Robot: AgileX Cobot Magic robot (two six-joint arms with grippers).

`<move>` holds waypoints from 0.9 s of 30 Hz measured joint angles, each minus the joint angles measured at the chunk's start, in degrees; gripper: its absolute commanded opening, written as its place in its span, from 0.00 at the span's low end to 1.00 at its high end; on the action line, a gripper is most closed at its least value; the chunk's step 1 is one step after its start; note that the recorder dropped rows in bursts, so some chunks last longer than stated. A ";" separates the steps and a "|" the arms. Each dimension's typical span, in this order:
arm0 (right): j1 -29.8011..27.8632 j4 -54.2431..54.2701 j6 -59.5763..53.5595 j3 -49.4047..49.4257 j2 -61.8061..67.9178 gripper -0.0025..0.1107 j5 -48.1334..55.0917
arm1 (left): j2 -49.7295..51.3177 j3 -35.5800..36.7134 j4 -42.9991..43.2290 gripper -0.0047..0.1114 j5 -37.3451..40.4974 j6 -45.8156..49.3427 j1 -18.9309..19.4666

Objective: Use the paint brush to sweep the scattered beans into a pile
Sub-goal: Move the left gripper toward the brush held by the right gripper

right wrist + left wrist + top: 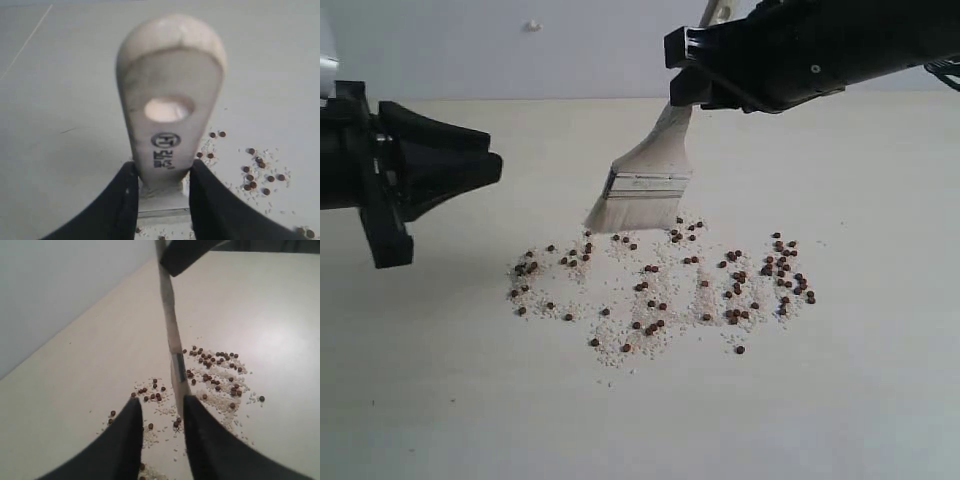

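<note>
The right end effector (163, 170) is closed on the paint brush (657, 155). The pale wooden handle is clamped between its two black fingers (125, 200), and the rounded end of the handle, with its hole, projects past them. The brush is held tilted, with the handle rising toward the right end effector in the exterior view and the silver ferrule (645, 184) below it. The off-white bristles (635, 212) are splayed. Their tips are held in the air above the bench (840, 400).

The left end effector (161, 405) is partly open, with a clear gap between its fingers and nothing held in it. It is positioned at the left of the exterior view, well apart from the brush.

The beans are spread loosely over a wide patch of the bench on the near side of the bristles, mixed with fine whitish grains (620, 355). Denser groups are seen toward the left and right ends of the patch.
</note>
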 measured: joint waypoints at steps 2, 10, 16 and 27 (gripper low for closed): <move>0.00 -1.23 1.20 -1.25 0.93 0.02 0.09 | 1.26 -0.53 -1.41 0.43 1.79 2.59 -2.21; 0.00 -2.48 3.07 -3.73 2.75 0.02 0.09 | 5.54 -0.61 -11.23 0.58 8.41 11.65 -8.65; 0.00 -2.58 3.07 -4.12 2.89 0.02 0.09 | 9.20 -1.46 -18.88 0.58 9.94 18.43 -12.33; 0.00 -2.79 2.96 -4.24 2.89 0.02 0.41 | 14.47 -7.43 -22.99 0.58 12.13 20.48 -17.88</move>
